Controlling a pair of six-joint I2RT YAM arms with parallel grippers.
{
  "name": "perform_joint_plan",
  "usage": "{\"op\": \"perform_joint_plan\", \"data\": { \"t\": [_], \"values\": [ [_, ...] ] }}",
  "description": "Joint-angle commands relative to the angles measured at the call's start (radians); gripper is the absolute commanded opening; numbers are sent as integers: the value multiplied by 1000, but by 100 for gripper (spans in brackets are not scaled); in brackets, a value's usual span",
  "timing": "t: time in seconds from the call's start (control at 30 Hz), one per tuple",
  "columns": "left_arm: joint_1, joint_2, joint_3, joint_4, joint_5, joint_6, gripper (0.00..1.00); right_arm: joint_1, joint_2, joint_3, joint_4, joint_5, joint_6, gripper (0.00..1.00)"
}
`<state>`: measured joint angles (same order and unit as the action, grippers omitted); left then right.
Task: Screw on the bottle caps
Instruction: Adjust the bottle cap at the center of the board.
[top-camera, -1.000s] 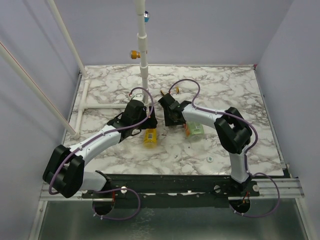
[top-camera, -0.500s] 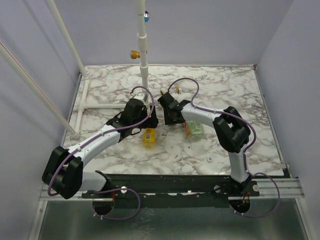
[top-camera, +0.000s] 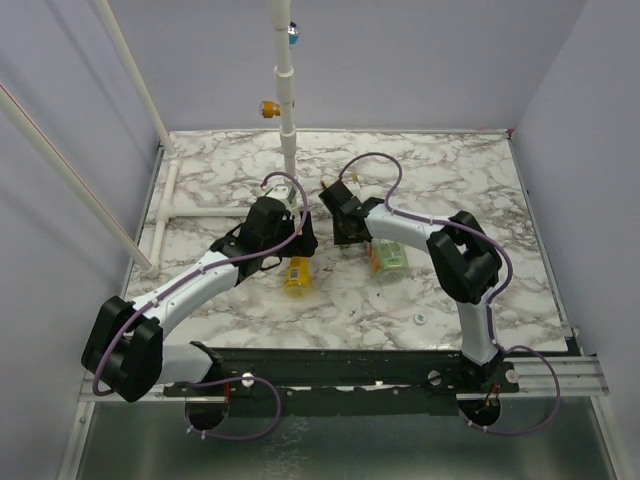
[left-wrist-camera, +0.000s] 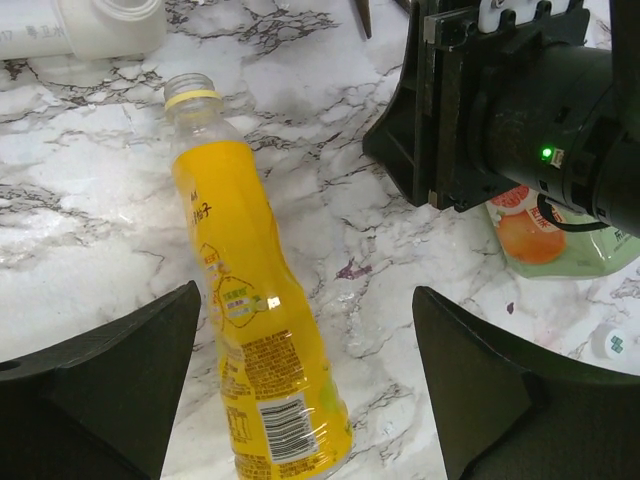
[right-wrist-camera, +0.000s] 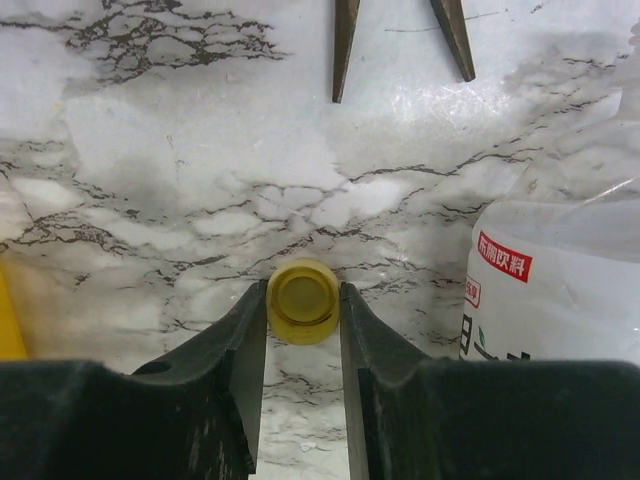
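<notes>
1. Pinching the yellow cap (right-wrist-camera: 303, 310) is the right gripper (right-wrist-camera: 303, 296), one dark finger pressed flat on each side of it, open side of the cap facing the wrist camera.
2. That cap sits low over the marble table (top-camera: 450, 180). Whether it rests on the surface or hangs just off it, I cannot tell.
3. Just to the cap's right lies the clear bottle (right-wrist-camera: 545, 300), on its side, white label with a red patch showing.
4. Beyond the cap, two pointed pliers tips (right-wrist-camera: 345, 50) poke in from the far edge of the wrist view.
5. Over to the left gripper (left-wrist-camera: 307, 300): jaws spread wide, nothing between them gripped.
6. Below it lies the yellow bottle (left-wrist-camera: 250, 330), flat on the marble, neck uncapped and pointing away, barcode end nearest the camera.
7. From above, the two bottles lie near each other mid-table, the yellow one left of the clear one.
8. A whitish cap (top-camera: 421, 319) sits alone on the marble, nearer the right arm's base, well apart from both grippers.
</notes>
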<state>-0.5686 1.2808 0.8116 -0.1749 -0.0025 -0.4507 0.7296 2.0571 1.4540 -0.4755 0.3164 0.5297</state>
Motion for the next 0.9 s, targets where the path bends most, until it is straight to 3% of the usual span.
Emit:
{"op": "perform_joint_plan", "data": {
  "t": [0.0,0.23,0.5,0.63,0.87],
  "values": [
    [6,-33,28,3,44,20,88,-7,13,-19,-11,-29,-11,26],
    [5,-104,-58,235,174,88,87,-55,-183,-1,-55,-249,-5,22],
    [4,-303,-266,722,314,319,88,-305,-449,-144,114,-965,105,22],
    [4,-302,-262,822,437,332,87,-326,-541,-251,323,-1209,253,22],
    [3,-282,-230,906,543,293,86,-328,-615,-358,675,-1408,519,23]
  ]
}}
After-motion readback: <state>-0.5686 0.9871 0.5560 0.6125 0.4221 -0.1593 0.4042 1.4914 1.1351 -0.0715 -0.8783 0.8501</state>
